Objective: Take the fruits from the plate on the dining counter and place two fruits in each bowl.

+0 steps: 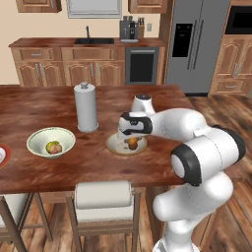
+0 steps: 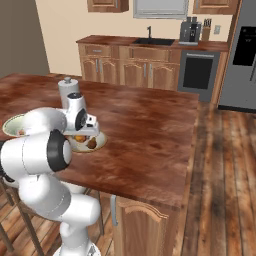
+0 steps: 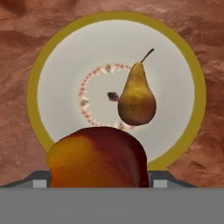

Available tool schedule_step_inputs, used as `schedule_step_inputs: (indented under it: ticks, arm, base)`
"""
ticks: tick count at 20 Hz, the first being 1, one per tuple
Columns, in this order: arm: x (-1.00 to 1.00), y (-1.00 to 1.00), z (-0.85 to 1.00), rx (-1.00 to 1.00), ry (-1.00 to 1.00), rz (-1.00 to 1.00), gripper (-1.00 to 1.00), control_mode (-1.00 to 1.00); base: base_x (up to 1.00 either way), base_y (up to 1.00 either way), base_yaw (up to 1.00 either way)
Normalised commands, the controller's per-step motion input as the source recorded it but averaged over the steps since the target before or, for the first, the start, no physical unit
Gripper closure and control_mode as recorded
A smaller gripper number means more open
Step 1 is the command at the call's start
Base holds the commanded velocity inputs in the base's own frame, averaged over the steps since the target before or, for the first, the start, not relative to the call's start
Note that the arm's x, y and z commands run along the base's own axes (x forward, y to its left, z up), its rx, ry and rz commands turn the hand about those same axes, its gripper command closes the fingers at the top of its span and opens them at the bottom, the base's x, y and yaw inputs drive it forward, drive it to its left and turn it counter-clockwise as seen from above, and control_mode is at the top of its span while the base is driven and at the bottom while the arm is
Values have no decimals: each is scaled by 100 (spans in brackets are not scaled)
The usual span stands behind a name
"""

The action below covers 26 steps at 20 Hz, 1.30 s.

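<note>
Orange-red fruit [image 3: 97, 158] in hand [image 3: 97, 183], brown pear [image 3: 137, 98] below

pear [image 3: 137, 98] on plate [image 3: 65, 48] – paper-towel roll [image 1: 86, 107] beside

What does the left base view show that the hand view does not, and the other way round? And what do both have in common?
Left base view: the deep cream bowl with two fruits in it, the paper towel roll, the red-rimmed plate at the left edge, and the white arm.
Hand view: the brown pear with its stem, lying on the plate, and the ring pattern on the plate's centre.
Both: the tan-rimmed plate, the dining counter, and the orange-red fruit in the gripper above that plate.
</note>
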Motion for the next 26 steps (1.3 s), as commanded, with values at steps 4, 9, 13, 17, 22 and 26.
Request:
schedule_step_inputs:
  ticks: [4, 9, 13, 17, 22, 26]
  arm:
    - [5, 8, -4, 0, 5, 0, 100, -100]
    - [2, 4, -27, 0, 0, 0, 100, -100]
    - [21, 0, -29, 0, 0, 0, 100, -100]
    - [15, 0, -19, 0, 0, 0, 100, -100]
    - [11, 0, -4, -1, 0, 0, 100, -100]
    - [22, 0, -17, -2, 0, 0, 100, -100]
  base:
    - [0, 0, 0]
    - [0, 0, 0]
    - [0, 0, 0]
    - [0, 0, 0]
    - [0, 0, 0]
    - [0, 0, 0]
